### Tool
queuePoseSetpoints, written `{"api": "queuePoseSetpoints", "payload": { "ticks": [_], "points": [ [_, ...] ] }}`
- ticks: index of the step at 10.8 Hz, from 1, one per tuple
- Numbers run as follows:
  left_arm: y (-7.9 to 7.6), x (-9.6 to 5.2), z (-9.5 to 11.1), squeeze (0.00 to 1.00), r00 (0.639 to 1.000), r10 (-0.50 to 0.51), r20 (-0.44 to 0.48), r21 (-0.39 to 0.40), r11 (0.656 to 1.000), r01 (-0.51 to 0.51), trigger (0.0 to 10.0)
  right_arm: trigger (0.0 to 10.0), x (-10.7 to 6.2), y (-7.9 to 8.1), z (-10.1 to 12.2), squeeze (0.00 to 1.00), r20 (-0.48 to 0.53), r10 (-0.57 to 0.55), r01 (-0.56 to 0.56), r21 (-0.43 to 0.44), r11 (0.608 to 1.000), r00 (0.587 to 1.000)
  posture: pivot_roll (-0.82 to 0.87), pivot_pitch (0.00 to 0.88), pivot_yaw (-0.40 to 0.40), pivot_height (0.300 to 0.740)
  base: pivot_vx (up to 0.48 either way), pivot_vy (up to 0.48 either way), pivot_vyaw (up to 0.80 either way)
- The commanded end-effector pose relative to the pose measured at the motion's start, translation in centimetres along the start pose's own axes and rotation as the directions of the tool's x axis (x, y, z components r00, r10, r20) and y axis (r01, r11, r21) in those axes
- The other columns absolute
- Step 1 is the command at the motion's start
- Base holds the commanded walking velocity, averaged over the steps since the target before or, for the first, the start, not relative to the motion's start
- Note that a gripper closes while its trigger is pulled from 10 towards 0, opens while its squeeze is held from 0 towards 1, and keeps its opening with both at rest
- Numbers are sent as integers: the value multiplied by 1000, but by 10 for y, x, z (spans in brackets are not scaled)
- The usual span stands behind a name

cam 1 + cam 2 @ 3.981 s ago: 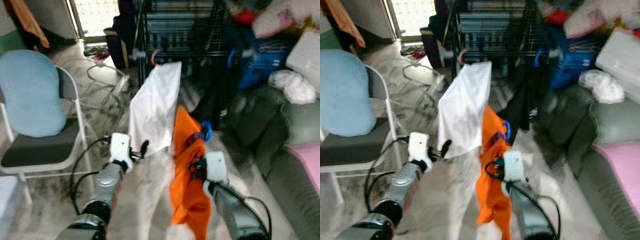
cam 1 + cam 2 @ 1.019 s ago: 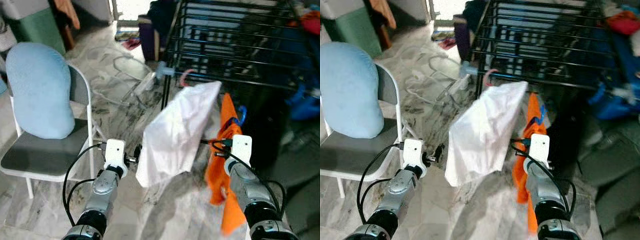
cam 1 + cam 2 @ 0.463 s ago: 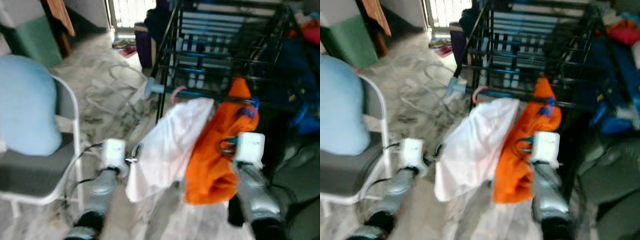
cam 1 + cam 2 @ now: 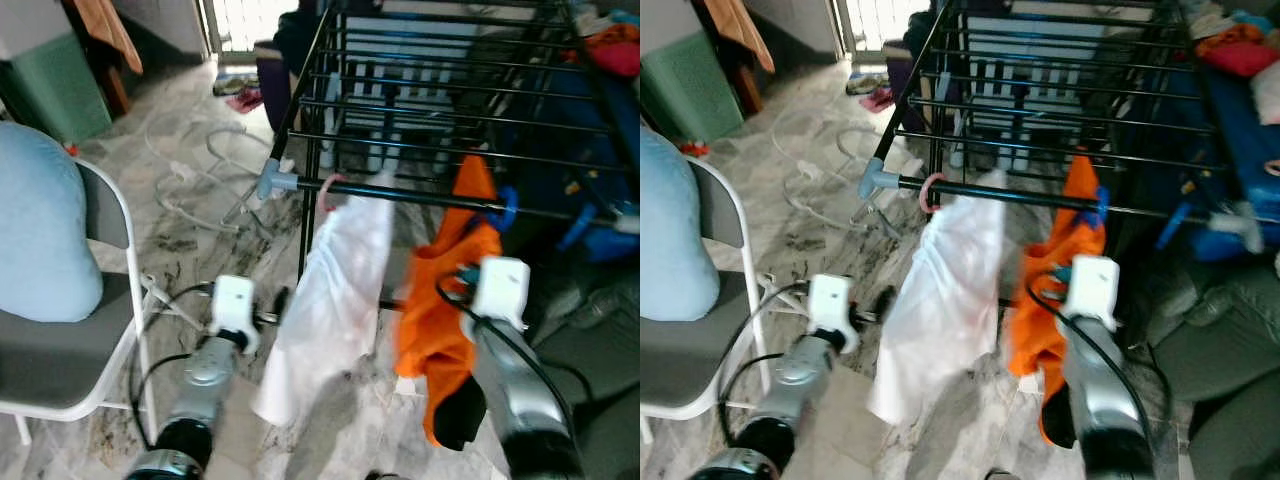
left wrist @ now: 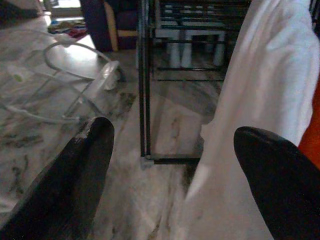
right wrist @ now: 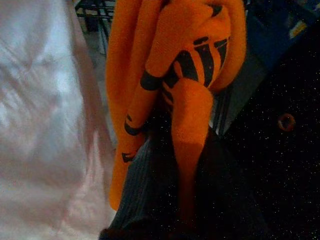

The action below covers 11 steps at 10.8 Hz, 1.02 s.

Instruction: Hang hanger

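A black drying rack has a front rail (image 4: 420,197) crossing the middle of the eye views. An orange garment (image 4: 440,310) with black stripes hangs from a blue hanger hook (image 4: 508,208) that sits on this rail. My right gripper (image 6: 184,200) is just below the rail, shut on a fold of the orange garment (image 6: 190,50); its white wrist box (image 4: 500,285) hides the fingers in the eye views. To the left a white garment (image 4: 335,290) hangs from a pink hook (image 4: 327,190). My left gripper (image 5: 172,135) is open, low beside the white garment (image 5: 270,75).
A folding chair (image 4: 110,215) with a pale blue cushion (image 4: 40,240) stands at my left. White cables (image 4: 200,170) lie on the marble floor. A green cabinet (image 4: 50,95) is at the far left. Piled blue bags (image 4: 600,230) and a dark sofa (image 4: 600,360) crowd the right.
The rack has come closer in view. My right gripper has lifted the orange garment until its blue hook reached the front rail. The white garment now hangs straighter. My left gripper stays open.
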<state>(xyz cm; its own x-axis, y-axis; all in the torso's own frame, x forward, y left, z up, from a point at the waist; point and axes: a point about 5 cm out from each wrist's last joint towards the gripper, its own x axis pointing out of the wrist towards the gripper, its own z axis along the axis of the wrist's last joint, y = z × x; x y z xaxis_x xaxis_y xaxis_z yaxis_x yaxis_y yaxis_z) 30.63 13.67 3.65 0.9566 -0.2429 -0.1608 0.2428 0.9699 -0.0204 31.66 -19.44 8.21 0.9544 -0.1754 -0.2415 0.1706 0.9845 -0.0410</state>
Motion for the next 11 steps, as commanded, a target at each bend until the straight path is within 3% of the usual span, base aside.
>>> {"api": "queuePoseSetpoints", "payload": {
  "ticks": [1,3,4,6,11],
  "points": [
    [0,-1,-3,0,1000,-6,-21,1,1000,6,10000,10000,8,5,17,0,38,30,-30,-3,1000,999,-136,70,29,740,0,0,0],
    [-1,-2,-5,0,1000,-10,-30,1,1000,10,10000,10000,16,16,19,0,-1,74,-75,-7,997,997,-131,74,29,740,0,0,0],
    [-2,-1,-5,0,999,-13,-35,2,1000,13,10000,10000,22,35,21,0,-47,134,-133,25,991,990,-118,72,28,740,0,0,0],
    [0,-3,-6,0,999,-5,-41,6,1000,6,10000,10000,24,49,13,0,-113,190,-183,71,981,975,-107,74,25,740,0,0,0],
    [-1,-7,-12,0,998,-2,-62,8,1000,2,10000,10000,23,51,-10,0,-213,228,-205,123,971,950,-97,80,20,740,0,0,0]
  ]
}}
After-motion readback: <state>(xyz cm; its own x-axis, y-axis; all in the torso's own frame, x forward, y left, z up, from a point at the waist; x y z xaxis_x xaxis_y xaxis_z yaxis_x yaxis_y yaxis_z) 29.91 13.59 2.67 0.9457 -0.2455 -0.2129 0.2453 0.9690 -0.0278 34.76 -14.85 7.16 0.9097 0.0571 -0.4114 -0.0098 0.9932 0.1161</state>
